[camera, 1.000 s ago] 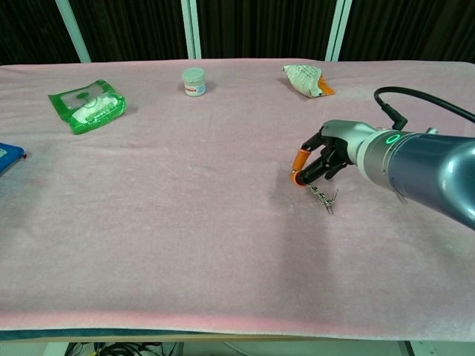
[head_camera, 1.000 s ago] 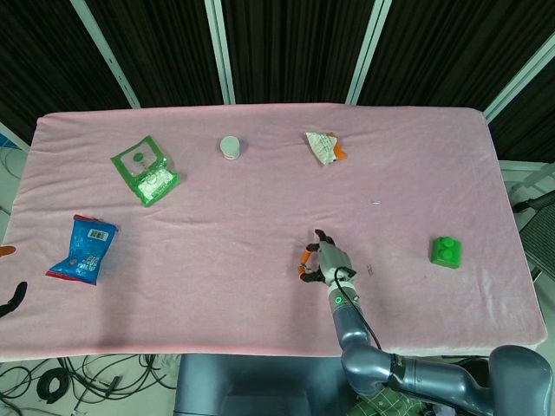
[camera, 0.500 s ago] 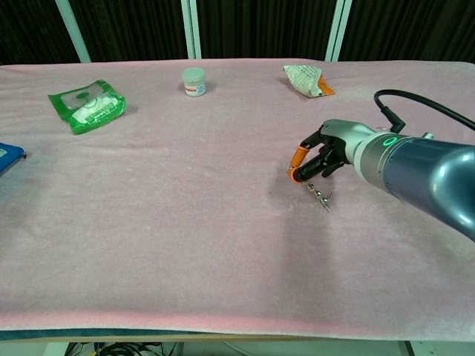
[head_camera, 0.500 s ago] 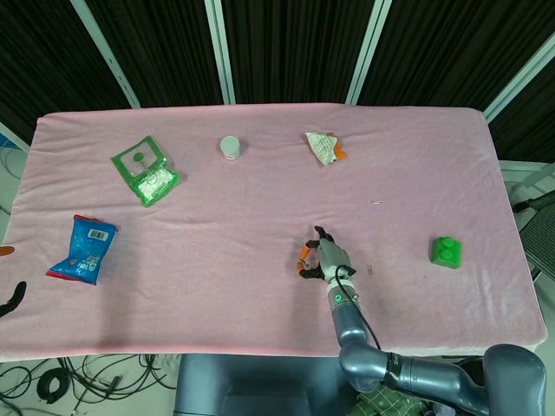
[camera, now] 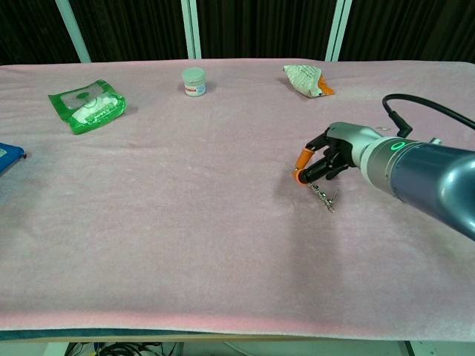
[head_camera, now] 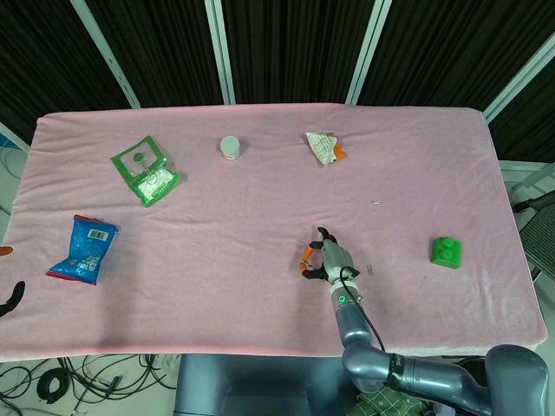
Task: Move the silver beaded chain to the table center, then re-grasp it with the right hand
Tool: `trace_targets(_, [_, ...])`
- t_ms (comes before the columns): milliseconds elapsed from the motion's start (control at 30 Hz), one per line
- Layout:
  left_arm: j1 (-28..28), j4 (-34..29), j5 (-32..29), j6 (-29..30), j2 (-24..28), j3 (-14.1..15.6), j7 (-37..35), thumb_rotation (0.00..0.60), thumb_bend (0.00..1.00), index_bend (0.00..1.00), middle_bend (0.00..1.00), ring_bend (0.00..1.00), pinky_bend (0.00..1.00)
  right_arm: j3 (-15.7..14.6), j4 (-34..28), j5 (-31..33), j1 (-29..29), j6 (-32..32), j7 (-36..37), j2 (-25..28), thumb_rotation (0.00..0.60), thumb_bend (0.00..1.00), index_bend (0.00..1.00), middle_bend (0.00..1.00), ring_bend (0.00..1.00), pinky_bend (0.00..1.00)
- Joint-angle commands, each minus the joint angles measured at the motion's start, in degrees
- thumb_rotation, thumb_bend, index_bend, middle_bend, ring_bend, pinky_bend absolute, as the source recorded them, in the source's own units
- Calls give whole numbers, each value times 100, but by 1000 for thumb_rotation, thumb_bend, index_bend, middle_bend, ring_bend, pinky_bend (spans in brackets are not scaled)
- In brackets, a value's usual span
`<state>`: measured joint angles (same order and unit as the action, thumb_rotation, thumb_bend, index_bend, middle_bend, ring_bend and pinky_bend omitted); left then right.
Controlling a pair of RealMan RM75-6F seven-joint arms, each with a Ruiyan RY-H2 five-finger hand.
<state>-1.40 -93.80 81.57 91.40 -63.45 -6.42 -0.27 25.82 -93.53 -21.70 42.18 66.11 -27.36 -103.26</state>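
The right hand (camera: pixel 324 160) is low over the pink-covered surface (camera: pixel 185 222), a little right of its middle; its orange-tipped fingers (camera: pixel 299 174) are curled in together, and the silver beaded chain (camera: pixel 323 197) hangs from them, its lower end trailing on the cloth just beside the hand; the pinch itself is partly hidden, but the chain's upper end runs up into the fingertips. In the head view the same right hand (head_camera: pixel 323 260) shows from above, fingers bunched; the chain is too small to make out there.

The left hand (head_camera: pixel 10 299) shows only as an orange tip and a dark tip at the left edge of the head view, off the surface; the two tips stand apart.

Containers: a small white jar (camera: pixel 194 81) stands upright toward the far edge, lid on, contents not visible; a green packet (camera: pixel 87 105) lies flat at far left; a blue packet (head_camera: pixel 83 249) lies near the left edge, well apart from the rest; a crumpled white and orange wrapper (camera: pixel 305 79) lies far right of the jar. A green block (head_camera: pixel 446 251) sits to the right of the hand, apart from it.
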Motion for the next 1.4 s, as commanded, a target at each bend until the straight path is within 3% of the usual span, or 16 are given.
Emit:
trace_targets(33, [1,0,2,1,1,-2,-1,600,301,315,50,0,0,-20,-23,-1,-7,15,23,30,600,356,612,1,47,212])
trace_targets(767, [11,3,2,10,-14,-19,22,600,301,315,48,0,0,54,-267,11,100,189,74,307,600,356,613,1,47,212])
trace_targets(900, [12,9,1,13,-18,-21,29,600,300,315,48,0,0,193,-184,25,181,167,59,371,600,357,613,1,47,212])
trace_targets(1233, [56,-14,-31,127,-67,-52,179,600,301,316,48,0,0,779,785,363,612,-603,114,678,600,356,617,1,47,212])
trace_targets(1400, [75,-47,-97,185,-126,-86,344,600,301,316,48,0,0,691,1572,166,784,-1505,240,864,600,360,618,1,47,209])
